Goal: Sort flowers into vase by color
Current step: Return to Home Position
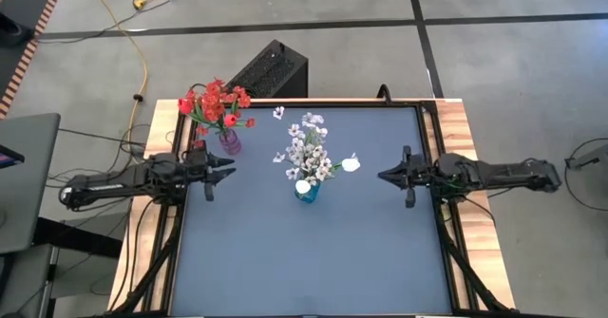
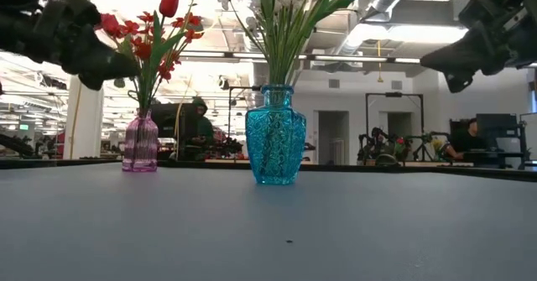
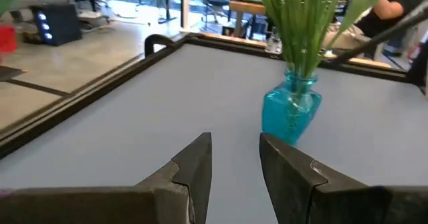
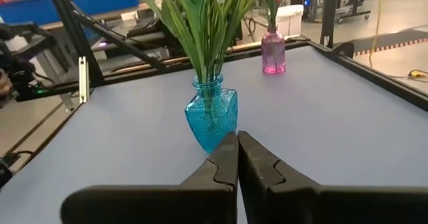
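Note:
A blue glass vase (image 1: 306,191) stands upright mid-table with white flowers (image 1: 309,149) in it; it also shows in the low view (image 2: 275,135). A pink vase (image 1: 230,143) stands at the far left with red flowers (image 1: 215,102), and shows in the low view (image 2: 140,143). My left gripper (image 1: 223,171) hovers open and empty near the pink vase, above the table; its own view (image 3: 235,158) shows the gap. My right gripper (image 1: 384,177) hovers shut and empty to the right of the blue vase (image 4: 212,121); its fingers (image 4: 238,158) are closed together.
A small white bloom (image 1: 278,113) on a stem of the blue vase's bouquet shows above the table near the far edge. A black box (image 1: 271,71) stands beyond the far edge. The table has a raised dark rim (image 1: 432,147). People and equipment show in the room behind.

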Tool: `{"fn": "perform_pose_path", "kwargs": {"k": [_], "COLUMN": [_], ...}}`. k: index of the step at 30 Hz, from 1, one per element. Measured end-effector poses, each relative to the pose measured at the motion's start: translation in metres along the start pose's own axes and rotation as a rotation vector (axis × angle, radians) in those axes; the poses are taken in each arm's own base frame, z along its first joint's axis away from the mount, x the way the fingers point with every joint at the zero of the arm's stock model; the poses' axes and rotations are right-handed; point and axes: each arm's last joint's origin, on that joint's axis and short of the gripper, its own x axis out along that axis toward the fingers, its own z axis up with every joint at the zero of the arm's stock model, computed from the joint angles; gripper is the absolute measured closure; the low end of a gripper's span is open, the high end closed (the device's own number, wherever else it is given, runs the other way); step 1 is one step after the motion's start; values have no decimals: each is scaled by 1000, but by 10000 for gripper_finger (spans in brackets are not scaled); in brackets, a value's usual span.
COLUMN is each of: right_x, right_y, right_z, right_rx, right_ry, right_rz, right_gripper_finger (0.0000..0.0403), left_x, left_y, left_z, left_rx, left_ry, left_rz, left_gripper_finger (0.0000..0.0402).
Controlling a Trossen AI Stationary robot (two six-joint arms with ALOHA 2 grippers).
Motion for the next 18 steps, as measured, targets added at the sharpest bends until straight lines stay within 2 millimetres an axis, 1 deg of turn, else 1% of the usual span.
{"fn": "perform_pose_path", "kwargs": {"k": [3,5,11,18], "right_x": [-1,0,3,4], "right_y": [-1,-3,-5,-5], "right_z": [-3,-10,-26,-28], "right_rx": [0,-5,2,-31], "right_ry": [-20,-34,-48,-48], "right_rz": [-14,-21,-19,-3], "right_gripper_finger": [377,380,370,375], "left_x": [2,2,2,2], "left_y": [1,2,1,2], "left_z": [-10,-15,-13,-14], "left_rx": [-7,-13,-12,-29], "left_ry": [-8,-20,-44,-48], "left_rz": [9,8,-5,8], "left_gripper_finger": [288,288,288,288]}}
